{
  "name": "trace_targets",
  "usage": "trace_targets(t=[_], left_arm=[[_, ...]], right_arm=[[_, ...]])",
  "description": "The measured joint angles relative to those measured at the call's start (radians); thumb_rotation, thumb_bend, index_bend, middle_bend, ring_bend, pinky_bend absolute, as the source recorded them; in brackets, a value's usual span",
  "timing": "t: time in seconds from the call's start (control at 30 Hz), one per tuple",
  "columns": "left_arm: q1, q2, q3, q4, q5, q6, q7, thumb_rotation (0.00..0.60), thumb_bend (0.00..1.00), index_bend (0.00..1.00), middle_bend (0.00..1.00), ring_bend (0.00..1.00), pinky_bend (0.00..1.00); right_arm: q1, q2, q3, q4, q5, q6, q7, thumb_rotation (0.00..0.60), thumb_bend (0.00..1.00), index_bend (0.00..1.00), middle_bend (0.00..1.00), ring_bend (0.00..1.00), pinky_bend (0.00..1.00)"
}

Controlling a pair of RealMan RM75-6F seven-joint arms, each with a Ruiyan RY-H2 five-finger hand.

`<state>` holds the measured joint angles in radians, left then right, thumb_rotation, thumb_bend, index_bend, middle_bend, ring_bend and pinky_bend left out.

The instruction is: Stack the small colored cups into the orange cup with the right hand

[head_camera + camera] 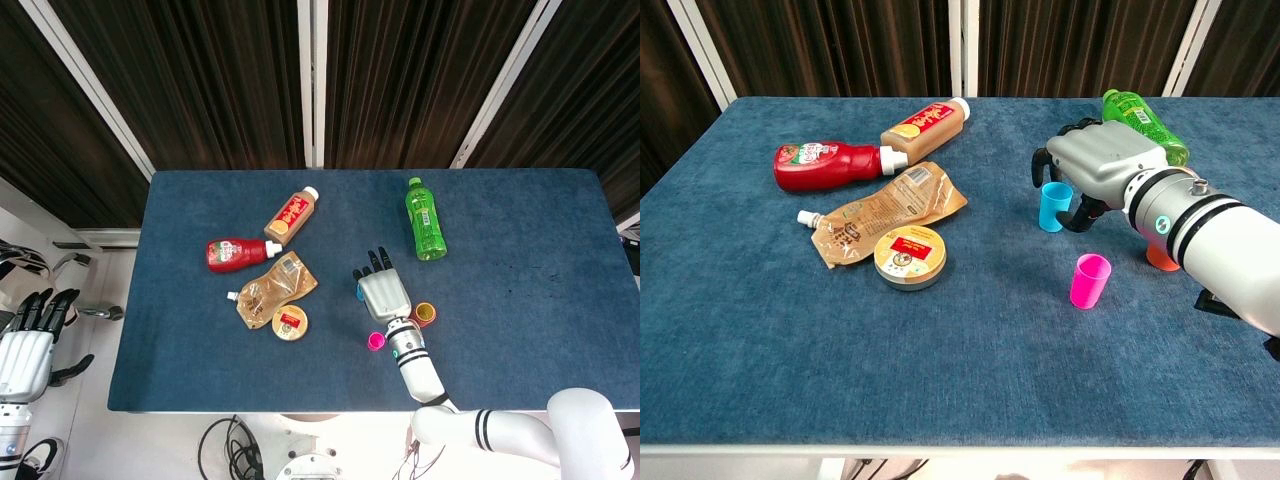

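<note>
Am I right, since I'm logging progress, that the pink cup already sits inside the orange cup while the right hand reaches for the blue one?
Not quite. The pink cup stands alone on the table, apart from the orange cup, as the chest view shows. The right hand is indeed at the blue cup.

The light is bright and even in both views. The cups, bottles and the right hand (pixel 1102 165) cast only small, soft shadows on the blue table (pixel 760 330). Everything looks sharp, with no glare. The curtains behind stay dark.
</note>
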<state>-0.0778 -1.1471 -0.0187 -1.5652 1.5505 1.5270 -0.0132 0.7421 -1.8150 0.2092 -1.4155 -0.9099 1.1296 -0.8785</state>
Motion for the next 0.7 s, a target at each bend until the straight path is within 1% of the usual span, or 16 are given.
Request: trace_targets(t=[0.3,0.47,0.6,0.7], left_arm=[[0.000,0.000,-0.001,0.003,0.004,0.003,-0.007,0.600,0.13,0.08,0.10,0.00,0.06],[0.000,0.002,-0.002,0.000,0.004,0.003,-0.005,0.600,0.13,0.08,0.10,0.00,0.06],[0.000,0.002,-0.003,-0.003,0.004,0.004,-0.001,0.600,0.13,0.08,0.10,0.00,0.06],[0.000,0.003,-0.003,-0.007,0.005,0.004,0.004,0.600,0.13,0.08,0.10,0.00,0.06]], right_arm=[[0.004,-0.009,-0.006,0.014,-0.011,0.019,0.006,0.600,0.33,0.46,0.44,0.13,0.00],[0.000,-0.002,-0.010,0.006,-0.030,0.037,0.011,0.600,0.33,0.48,0.47,0.14,0.00],[-0.007,0.021,-0.010,-0.034,-0.046,0.053,0.020,0.600,0.33,0.48,0.48,0.15,0.00],[-0.020,0.060,-0.013,-0.096,-0.070,0.079,0.026,0.600,0.33,0.48,0.49,0.15,0.00]])
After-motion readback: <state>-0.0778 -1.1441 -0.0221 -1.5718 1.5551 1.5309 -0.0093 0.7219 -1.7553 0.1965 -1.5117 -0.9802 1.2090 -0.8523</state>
